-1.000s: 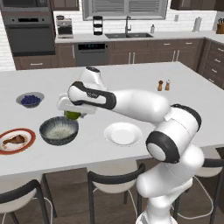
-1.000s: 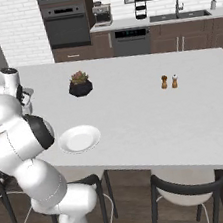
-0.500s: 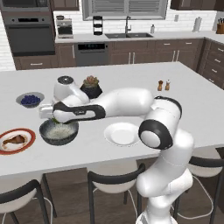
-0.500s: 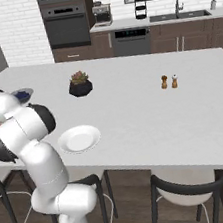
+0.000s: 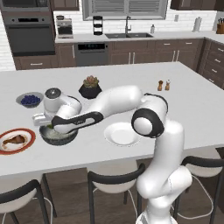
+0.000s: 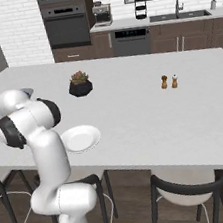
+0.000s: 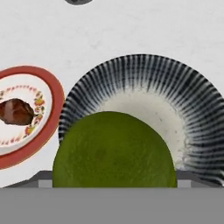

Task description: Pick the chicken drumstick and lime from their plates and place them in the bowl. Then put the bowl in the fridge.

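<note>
On the near left part of the white tabletop (image 5: 183, 100), the arm reaches low across the island so that the tool (image 5: 46, 124) hangs just above the bowl (image 5: 58, 136). Seen from the hand camera, the lime (image 7: 114, 151) sits large and close at the bottom of the frame, directly over the near rim of the ribbed dark-grey bowl (image 7: 183, 100), whose pale speckled inside lies beyond it. The tool's jaws stand wide, at either side of the lime; whether they press on the fruit or merely flank it cannot be told, since the fingertips are hidden behind it.

Just beside the bowl, toward the arm's left, stands the plate with the broad orange-red rim (image 5: 27, 146), and the reddish-brown chicken drumstick (image 5: 14, 140) lies on its patterned centre; the hand camera shows the same plate (image 7: 50, 131) and drumstick (image 7: 16, 111), the plate's rim meeting that of the bowl. The plain white plate (image 5: 122, 133) rests bare on the other side of the bowl, under the forearm, and it appears also in the right base view (image 6: 79, 138).

Farther back sit a small bowl of blueberries (image 5: 29, 99), a dark potted plant (image 5: 90, 87), and a pair of salt and pepper shakers (image 5: 163, 85).
</note>
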Tool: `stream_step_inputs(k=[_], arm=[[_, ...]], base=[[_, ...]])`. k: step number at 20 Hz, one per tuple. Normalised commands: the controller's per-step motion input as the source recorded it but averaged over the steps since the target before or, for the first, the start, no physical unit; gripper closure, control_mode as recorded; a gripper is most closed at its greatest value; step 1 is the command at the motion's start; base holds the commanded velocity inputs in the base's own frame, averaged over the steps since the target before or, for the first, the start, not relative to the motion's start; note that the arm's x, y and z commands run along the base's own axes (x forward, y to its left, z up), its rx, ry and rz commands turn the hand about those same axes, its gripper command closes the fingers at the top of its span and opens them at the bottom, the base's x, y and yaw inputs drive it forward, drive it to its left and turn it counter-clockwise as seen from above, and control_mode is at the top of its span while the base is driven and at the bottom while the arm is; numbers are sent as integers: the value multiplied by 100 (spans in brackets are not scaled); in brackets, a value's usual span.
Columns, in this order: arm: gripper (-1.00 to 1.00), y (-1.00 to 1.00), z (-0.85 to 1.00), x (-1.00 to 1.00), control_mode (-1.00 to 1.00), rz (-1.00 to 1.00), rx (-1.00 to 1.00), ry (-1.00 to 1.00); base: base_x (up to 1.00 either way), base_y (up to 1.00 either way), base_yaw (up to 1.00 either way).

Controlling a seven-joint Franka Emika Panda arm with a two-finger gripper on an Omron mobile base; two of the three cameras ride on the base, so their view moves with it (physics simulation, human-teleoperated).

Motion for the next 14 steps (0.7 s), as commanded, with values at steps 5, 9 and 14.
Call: stream_step_inputs(k=[5,9,14], arm=[[100,-6,-34,34,-100,3,1,-6],[100,-24,-16,56,-100,4,3,1],[100,-6,-5,50,-100,0,1,11]], base=[[0,0,0],[0,0,0],[0,0,0]])
